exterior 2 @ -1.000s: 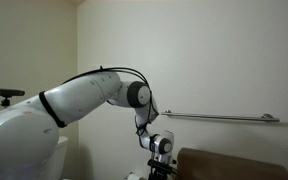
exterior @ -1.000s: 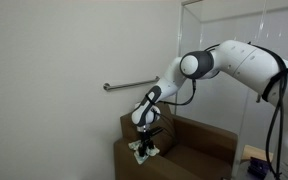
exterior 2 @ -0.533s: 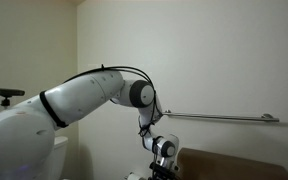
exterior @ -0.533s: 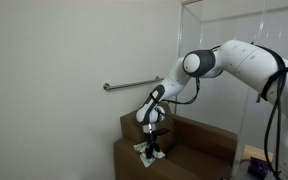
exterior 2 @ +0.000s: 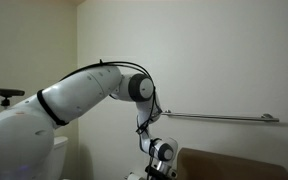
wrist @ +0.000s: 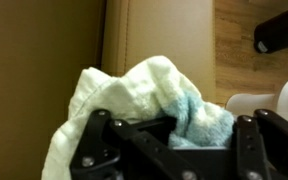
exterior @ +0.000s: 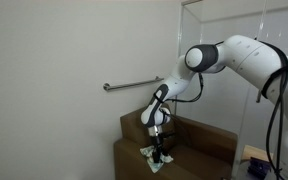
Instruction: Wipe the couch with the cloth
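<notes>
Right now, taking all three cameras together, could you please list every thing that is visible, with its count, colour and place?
cloth: one, white with a pale blue patch, bunched on the couch armrest under the gripper
couch: one, brown, against the wall, below the grab bar
grab bar: one, grey metal, horizontal on the white wall above the couch
dark object: one, black, at the edge of an exterior view; too unclear to name
robot arm: one, white with black joints, reaching down to the couch
gripper: one, black, pointing down at the armrest, closed on the cloth
</notes>
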